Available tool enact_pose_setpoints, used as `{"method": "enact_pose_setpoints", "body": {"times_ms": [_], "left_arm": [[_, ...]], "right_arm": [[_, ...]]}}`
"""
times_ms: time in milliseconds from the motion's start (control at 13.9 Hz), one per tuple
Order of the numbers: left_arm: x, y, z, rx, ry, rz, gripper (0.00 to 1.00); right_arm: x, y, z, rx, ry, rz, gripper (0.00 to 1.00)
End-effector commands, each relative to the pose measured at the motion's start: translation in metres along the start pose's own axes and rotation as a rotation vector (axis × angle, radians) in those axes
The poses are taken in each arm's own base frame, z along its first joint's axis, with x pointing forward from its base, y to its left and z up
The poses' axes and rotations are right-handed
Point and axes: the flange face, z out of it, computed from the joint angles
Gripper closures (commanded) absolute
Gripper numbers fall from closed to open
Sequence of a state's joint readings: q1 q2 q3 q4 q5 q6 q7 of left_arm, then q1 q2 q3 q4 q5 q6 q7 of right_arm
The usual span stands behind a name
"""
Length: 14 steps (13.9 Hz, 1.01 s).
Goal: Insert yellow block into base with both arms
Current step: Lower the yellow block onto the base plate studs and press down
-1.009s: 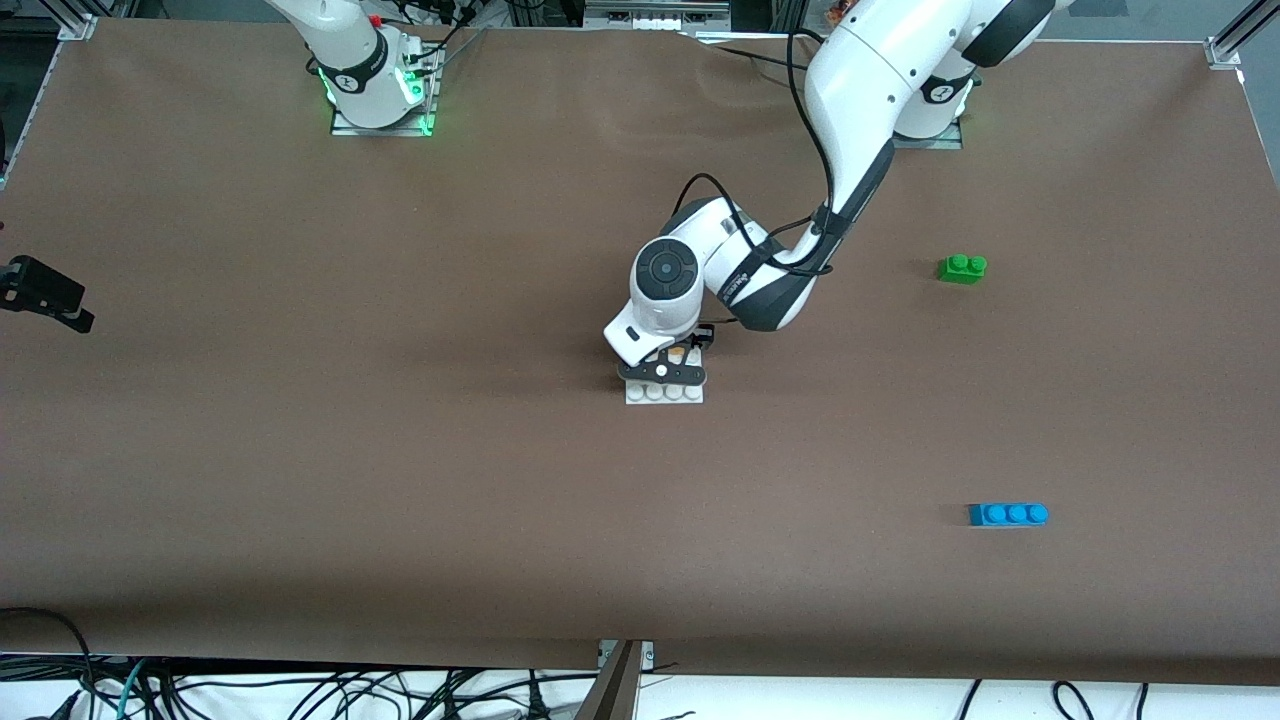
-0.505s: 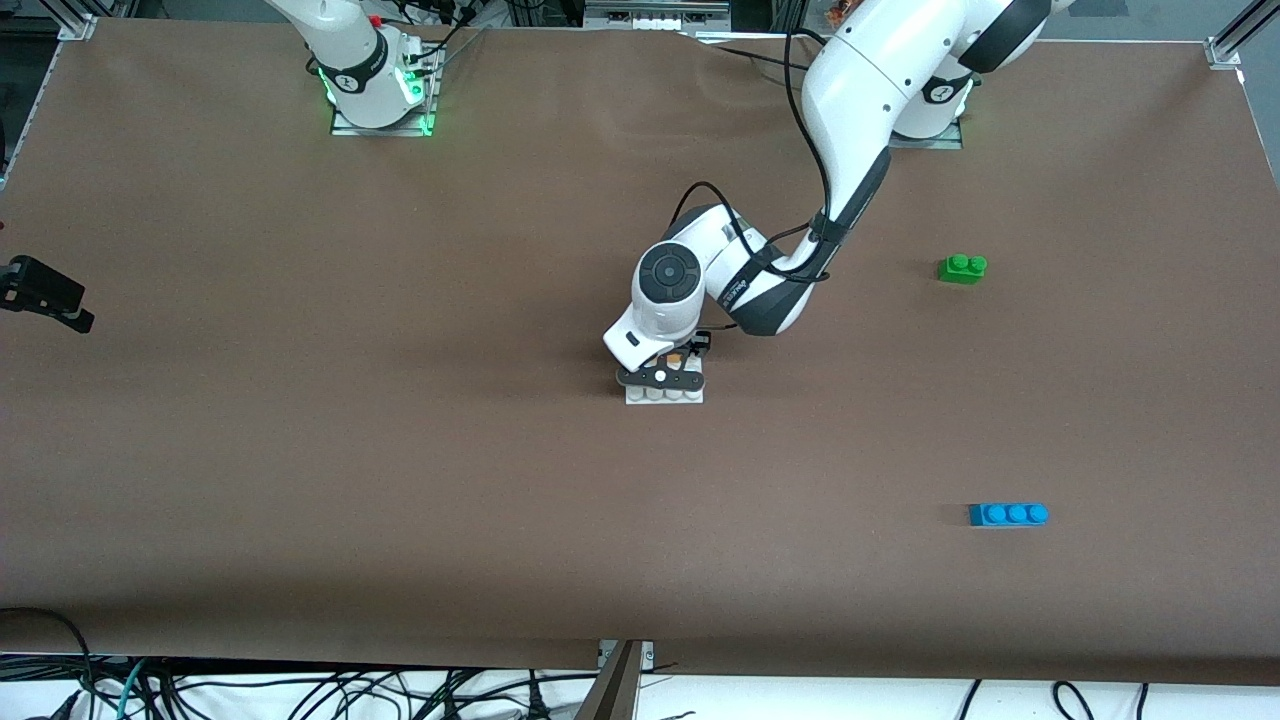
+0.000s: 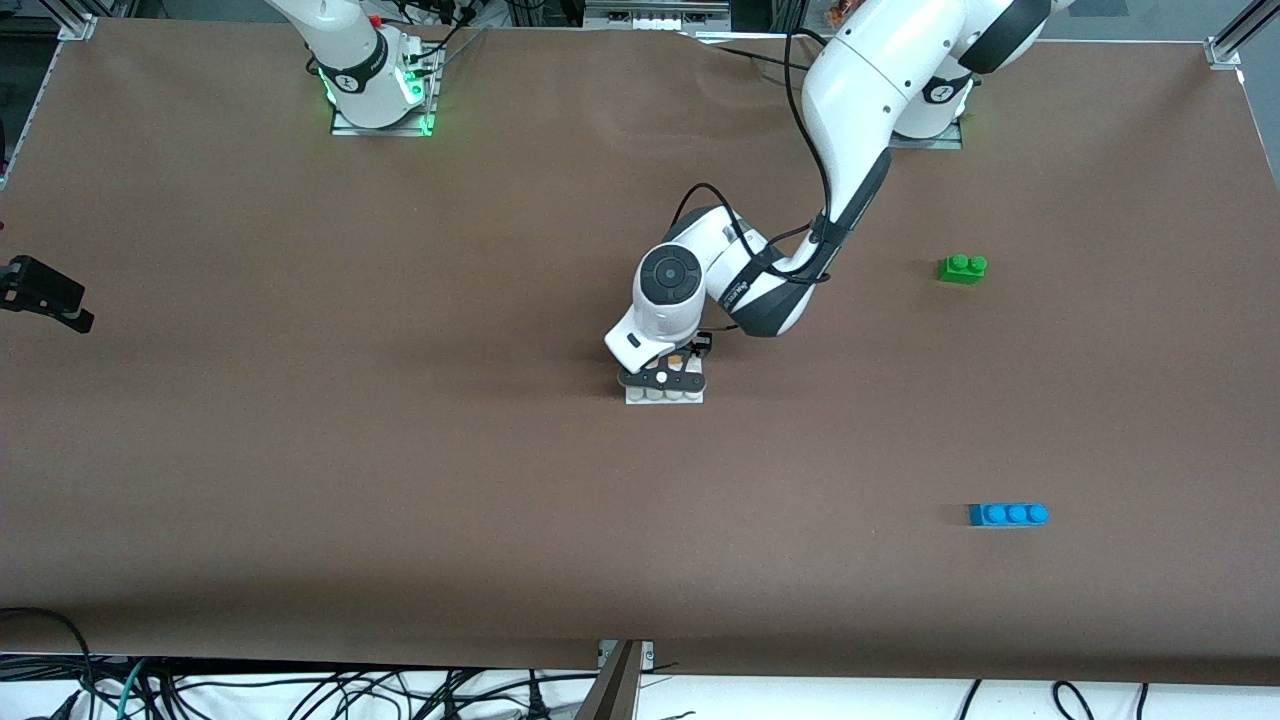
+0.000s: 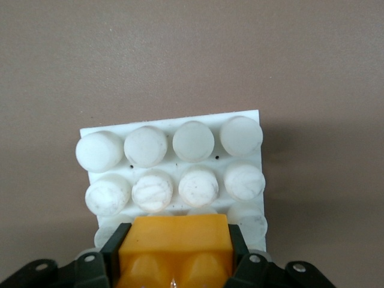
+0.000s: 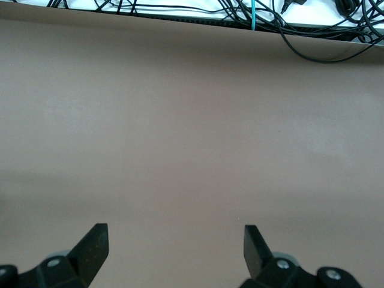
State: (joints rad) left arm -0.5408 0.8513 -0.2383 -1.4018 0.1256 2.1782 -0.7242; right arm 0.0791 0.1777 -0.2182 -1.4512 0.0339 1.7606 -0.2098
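Right gripper (image 5: 174, 243): black two-finger gripper at about 9 o'clock at the edge of the front view; the waiting arm; fingers spread wide over bare brown table (image 3: 300, 450), nothing between them.
Base (image 3: 664, 393): flat white square plastic plate with a 4x4 grid of round studs, near the table's centre; only its row of studs nearest the front camera shows under the left arm's hand.
Left gripper (image 4: 175, 264): black two-finger gripper over the base, fingers closed on the block's two sides.
Yellow block (image 4: 175, 249): small yellow-orange plastic toy brick, held between the fingers, over the base's studs farthest from the front camera; whether it is pressed home, cannot tell.
Green brick (image 3: 962, 268): small green two-stud plastic brick, at about 2 o'clock from the base, well apart.
Blue brick (image 3: 1008, 514): longer blue three-stud plastic brick, at about 4 o'clock from the base, nearer the front camera.
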Motion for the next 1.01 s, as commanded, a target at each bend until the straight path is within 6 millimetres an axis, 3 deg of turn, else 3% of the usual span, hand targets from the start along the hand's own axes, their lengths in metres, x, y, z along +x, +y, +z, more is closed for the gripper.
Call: {"method": "enact_pose_setpoints", "body": {"times_ms": [0,721,937], "left_arm": [[-0.003,0.01,0.005,0.023,0.016,0.013,0.73],[-0.006,0.01,0.011,0.061,0.03,0.041,0.72],[-0.001,0.006,0.0,0.036,-0.007,0.0,0.73]], "right_arm": [[-0.001,0.002,-0.001,-0.003,0.004,-0.014,0.0],[-0.001,0.002,-0.001,-0.003,0.002,-0.014,0.0],[-0.001,0.002,-0.001,-0.003,0.004,-0.014,0.0]]}}
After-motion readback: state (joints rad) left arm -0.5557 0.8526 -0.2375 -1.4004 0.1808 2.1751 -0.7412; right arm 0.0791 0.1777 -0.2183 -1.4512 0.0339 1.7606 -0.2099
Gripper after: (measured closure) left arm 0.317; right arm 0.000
